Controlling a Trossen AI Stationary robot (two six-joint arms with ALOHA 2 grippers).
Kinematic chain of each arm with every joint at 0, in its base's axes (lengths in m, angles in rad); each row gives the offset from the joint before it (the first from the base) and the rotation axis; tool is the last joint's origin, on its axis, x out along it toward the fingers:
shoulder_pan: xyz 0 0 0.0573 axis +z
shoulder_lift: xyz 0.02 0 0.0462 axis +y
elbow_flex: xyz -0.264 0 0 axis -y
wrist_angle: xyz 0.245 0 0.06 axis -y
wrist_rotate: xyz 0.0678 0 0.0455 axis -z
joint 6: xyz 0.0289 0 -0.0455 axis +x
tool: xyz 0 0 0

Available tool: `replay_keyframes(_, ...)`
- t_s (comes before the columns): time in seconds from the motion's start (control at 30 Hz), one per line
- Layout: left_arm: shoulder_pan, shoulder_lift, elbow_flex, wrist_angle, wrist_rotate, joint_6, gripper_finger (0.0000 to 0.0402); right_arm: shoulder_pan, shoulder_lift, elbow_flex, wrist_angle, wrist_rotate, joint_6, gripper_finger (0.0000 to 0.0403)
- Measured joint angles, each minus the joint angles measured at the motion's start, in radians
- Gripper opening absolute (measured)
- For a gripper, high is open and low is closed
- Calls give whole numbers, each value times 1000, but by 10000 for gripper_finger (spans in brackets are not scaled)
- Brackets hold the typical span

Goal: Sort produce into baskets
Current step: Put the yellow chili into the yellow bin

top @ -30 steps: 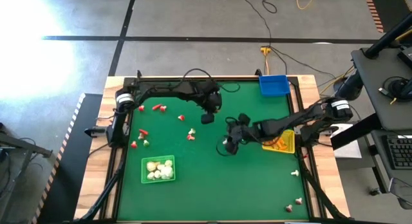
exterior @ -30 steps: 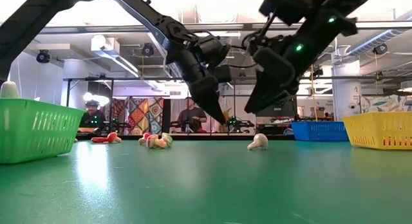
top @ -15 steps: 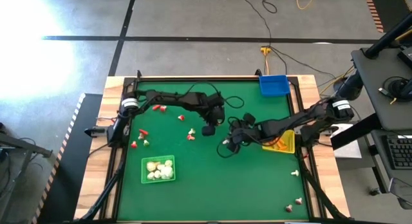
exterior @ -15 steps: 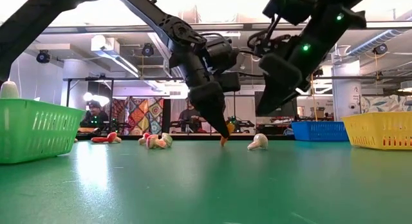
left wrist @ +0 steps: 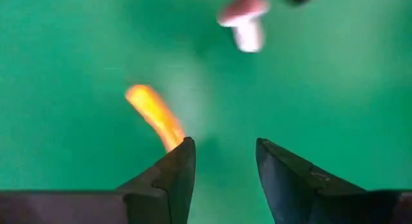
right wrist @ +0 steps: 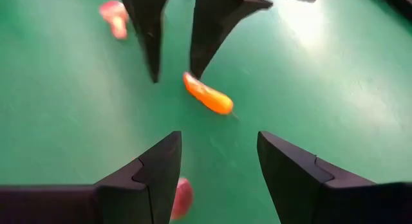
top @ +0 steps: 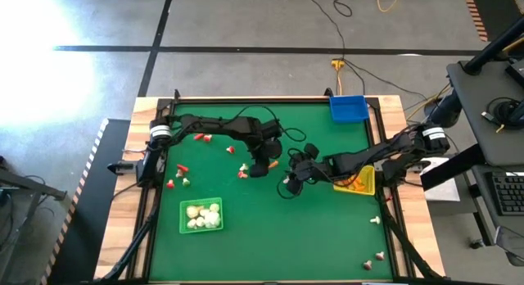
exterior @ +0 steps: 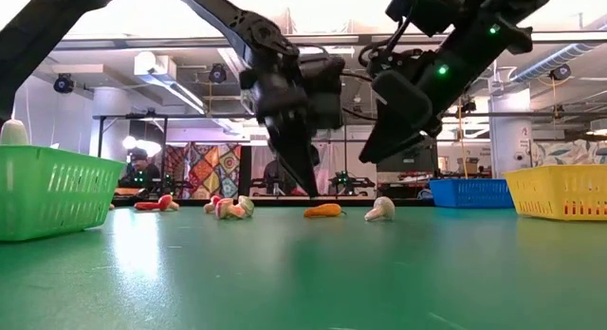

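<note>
Now the left gripper (top: 260,165) hangs low over the middle of the green table (top: 278,236) with its jaws parted and nothing between them. An orange carrot (exterior: 322,210) lies flat on the table just beside its fingertips (right wrist: 153,73), free of them. The right gripper (top: 288,187) hovers close by, to the right, jaws spread and empty, beside a mushroom piece (exterior: 380,210). The green basket (top: 201,215) sits near left, the yellow basket (top: 366,187) right, the blue basket (top: 348,109) far right.
</note>
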Motion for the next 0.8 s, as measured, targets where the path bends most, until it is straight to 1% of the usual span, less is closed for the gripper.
replay_keyframes(0.07, -1, -19, -2, -47, 23, -5, 143, 0, 0, -22, 48, -16, -39, 196)
replay_keyframes(0.17, -4, -62, -32, -71, 23, -4, 133, -12, 1, -46, 103, -56, -61, 196)
replay_keyframes(0.27, -7, -126, -101, -51, 23, -9, 121, -39, 16, -73, 215, -114, -130, 196)
replay_keyframes(0.37, -8, -205, -207, 6, 23, -41, 111, -82, 68, -86, 327, -214, -223, 196)
replay_keyframes(0.43, -8, -276, -302, 99, 20, -90, 105, -118, 117, -77, 381, -292, -275, 196)
replay_keyframes(0.47, -10, -312, -352, 158, 18, -121, 102, -137, 143, -68, 380, -312, -296, 196)
replay_keyframes(0.57, -19, -435, -518, 333, -19, -232, 93, -185, 215, -22, 380, -319, -339, 196)
replay_keyframes(0.67, -41, -560, -662, 478, -90, -300, 87, -216, 264, 26, 376, -323, -393, 196)
replay_keyframes(0.73, -58, -642, -746, 586, -123, -316, 84, -227, 282, 47, 369, -351, -412, 196)
replay_keyframes(0.8, -77, -709, -828, 707, -133, -355, 84, -231, 296, 62, 367, -397, -445, 196)
